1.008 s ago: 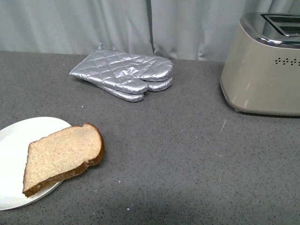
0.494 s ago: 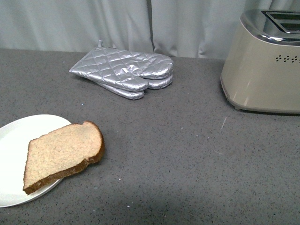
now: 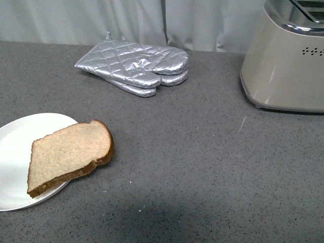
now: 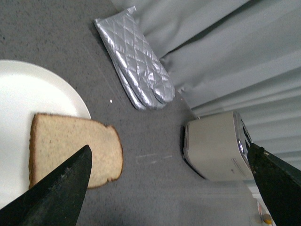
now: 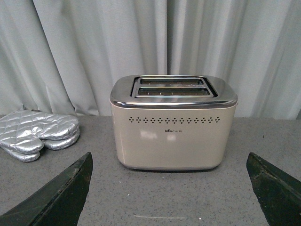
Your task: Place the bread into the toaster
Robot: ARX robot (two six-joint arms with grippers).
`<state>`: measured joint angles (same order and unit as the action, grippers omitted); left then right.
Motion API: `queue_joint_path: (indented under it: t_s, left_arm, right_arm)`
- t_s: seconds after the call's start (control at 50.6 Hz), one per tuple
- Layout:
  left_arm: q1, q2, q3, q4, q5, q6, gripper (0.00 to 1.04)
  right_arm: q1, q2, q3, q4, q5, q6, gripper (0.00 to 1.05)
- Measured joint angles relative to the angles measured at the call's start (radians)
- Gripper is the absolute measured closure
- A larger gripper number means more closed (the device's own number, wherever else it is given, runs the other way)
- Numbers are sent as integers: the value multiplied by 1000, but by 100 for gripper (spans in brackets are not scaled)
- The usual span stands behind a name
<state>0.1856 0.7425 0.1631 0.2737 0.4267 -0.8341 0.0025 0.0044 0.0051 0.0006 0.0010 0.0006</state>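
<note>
Left end effector (image 4: 169, 146), jaws spread wide, hangs above the bread (image 4: 75, 134), not touching.

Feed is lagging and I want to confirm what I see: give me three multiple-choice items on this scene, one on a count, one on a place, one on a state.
1. How many slots show in the toaster top? A one; B two; C four.
2. Where is the bread? A in a toaster slot; B on top of the toaster; C on the white plate, its rounded end past the rim.
3. The left gripper is: A open, holding nothing; B shut on the bread; C shut on the plate.

Answers:
1 B: the right wrist view shows two parallel slots.
2 C: the front view shows the slice lying across the plate's edge.
3 A: its fingers stand wide apart, clear of the slice.
</note>
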Motion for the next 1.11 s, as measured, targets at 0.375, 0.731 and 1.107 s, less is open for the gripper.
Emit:
queue_joint_path:
  t_s: [0.375, 0.731, 1.107]
  left_arm:
    - [113, 829, 305, 281, 19, 163, 7]
    - [223, 1220, 603, 139, -14, 499, 7]
    - [283, 1299, 696, 85, -31, 687, 7]
  right_arm:
    - [0, 0, 0, 0, 0, 0, 9]
    - [0, 0, 0, 0, 0, 0, 9]
    - [0, 0, 0, 0, 0, 0, 9]
